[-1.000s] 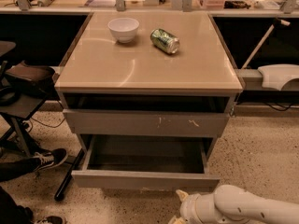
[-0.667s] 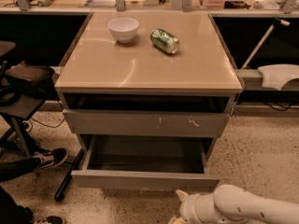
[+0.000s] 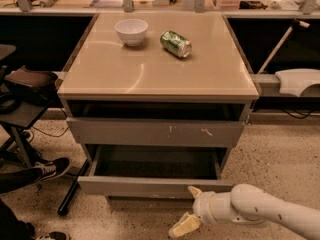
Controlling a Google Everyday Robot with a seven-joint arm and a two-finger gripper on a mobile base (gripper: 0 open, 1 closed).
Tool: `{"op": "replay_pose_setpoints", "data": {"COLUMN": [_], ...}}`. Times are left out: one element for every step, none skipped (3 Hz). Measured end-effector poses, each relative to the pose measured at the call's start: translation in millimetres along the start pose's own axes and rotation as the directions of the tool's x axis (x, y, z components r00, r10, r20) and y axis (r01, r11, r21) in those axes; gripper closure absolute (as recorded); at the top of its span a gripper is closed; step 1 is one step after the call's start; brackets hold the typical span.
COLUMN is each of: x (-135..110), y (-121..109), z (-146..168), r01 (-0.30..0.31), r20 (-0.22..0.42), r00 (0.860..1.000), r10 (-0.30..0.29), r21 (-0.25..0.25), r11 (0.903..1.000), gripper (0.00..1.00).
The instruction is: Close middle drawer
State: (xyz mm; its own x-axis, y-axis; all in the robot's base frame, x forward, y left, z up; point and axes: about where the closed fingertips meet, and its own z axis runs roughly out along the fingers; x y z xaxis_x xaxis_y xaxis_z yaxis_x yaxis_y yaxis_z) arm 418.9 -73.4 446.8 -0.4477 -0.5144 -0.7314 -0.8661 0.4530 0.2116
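The middle drawer point(image 3: 150, 186) is pulled well out of the grey cabinet. Its plain grey front faces me and its grey inside looks empty. Above it, the drawer front with small white scratch marks point(image 3: 125, 132) stands slightly out. My gripper point(image 3: 188, 209) is low in front of the cabinet, just below and right of the middle drawer's front panel. Its two pale fingers are spread apart and hold nothing. One fingertip point(image 3: 194, 191) is close to the panel's lower edge; whether it touches is unclear.
On the beige cabinet top point(image 3: 100, 74) stand a white bowl point(image 3: 131, 31) and a green can point(image 3: 176, 43) lying on its side. A chair point(image 3: 25, 91) and a person's shoe point(image 3: 49, 169) are at the left. A white object point(image 3: 298, 81) is at the right.
My gripper and arm have risen a little toward the middle drawer's front. The middle drawer has moved in a little; the bowl and can have not moved.
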Motion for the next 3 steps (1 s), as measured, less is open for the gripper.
{"op": "replay_pose_setpoints", "data": {"x": [-34,-51,-52], "y": [-25,-41,-41], "z": [12,25,24], "r01": [0.022,0.024,0.025], "r20": [0.018,0.021,0.021], "r00": [1.000,0.999,0.999], "r10": [-0.023,-0.025,-0.025], "r21": [0.012,0.013,0.013], "r11": [0.9997,0.9996,0.9996], "gripper": [0.00,0.00,0.00]}}
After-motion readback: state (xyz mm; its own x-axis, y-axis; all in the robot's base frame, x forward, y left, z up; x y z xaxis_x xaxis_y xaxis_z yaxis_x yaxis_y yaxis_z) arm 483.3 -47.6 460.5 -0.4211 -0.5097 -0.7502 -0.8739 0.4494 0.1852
